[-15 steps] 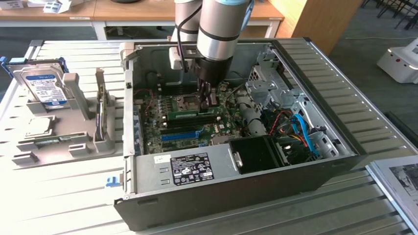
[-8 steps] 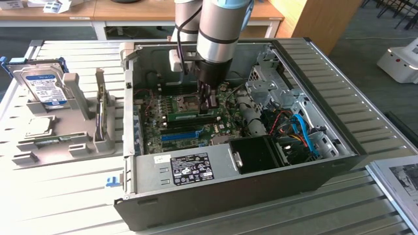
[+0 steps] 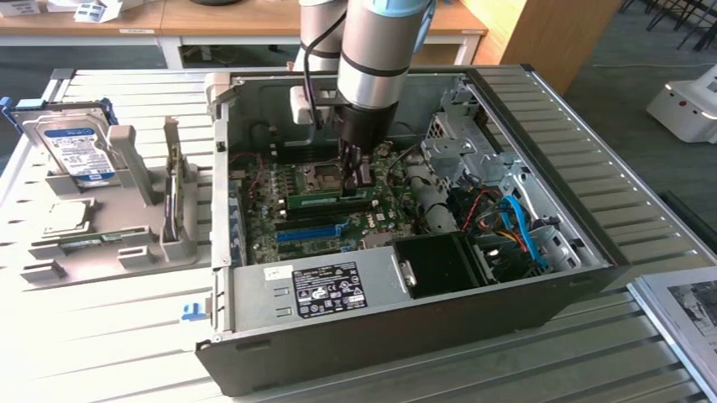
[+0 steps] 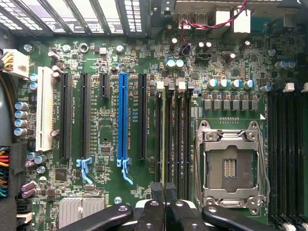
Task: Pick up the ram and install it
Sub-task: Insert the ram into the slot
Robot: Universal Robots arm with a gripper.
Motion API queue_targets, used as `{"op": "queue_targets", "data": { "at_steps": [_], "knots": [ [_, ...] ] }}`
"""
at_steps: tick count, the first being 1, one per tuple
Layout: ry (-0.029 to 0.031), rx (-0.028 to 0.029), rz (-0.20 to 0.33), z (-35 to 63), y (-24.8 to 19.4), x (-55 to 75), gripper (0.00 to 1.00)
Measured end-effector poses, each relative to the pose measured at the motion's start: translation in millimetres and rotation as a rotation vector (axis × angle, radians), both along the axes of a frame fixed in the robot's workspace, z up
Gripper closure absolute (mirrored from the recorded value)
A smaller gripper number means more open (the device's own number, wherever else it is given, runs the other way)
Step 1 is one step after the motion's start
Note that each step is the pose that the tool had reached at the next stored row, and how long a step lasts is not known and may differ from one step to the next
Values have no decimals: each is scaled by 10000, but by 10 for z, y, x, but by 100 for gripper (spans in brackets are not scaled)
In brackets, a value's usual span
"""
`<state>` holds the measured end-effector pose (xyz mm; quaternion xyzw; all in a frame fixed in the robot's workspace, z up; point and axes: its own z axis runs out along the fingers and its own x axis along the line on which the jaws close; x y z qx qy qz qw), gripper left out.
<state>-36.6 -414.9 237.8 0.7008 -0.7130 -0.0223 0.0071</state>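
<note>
Gripper (image 4: pixel 164 190) pinches the ram (image 3: pixel 315 200) edge-on above a motherboard (image 4: pixel 105 127) slot; board judged light, stiff, thin, fragile, best held by bare edges, never chips.

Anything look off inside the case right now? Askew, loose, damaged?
Nothing stands out. The ram runs straight along its slot, not tilted, with the fingers shut on one end. The CPU socket is empty, but its frame looks intact.

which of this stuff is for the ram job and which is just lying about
For the job: the ram, the gripper shut on it, memory slots, computer case.
Lying about: hard drive, expansion card, grey holder.
</note>
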Motion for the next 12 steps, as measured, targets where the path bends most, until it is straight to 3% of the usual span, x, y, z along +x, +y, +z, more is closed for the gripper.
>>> {"op": "queue_targets", "data": {
  "at_steps": [12],
  "knots": [
    [1, -3, 1, -9, -13, 0, 89]
  ]
}}
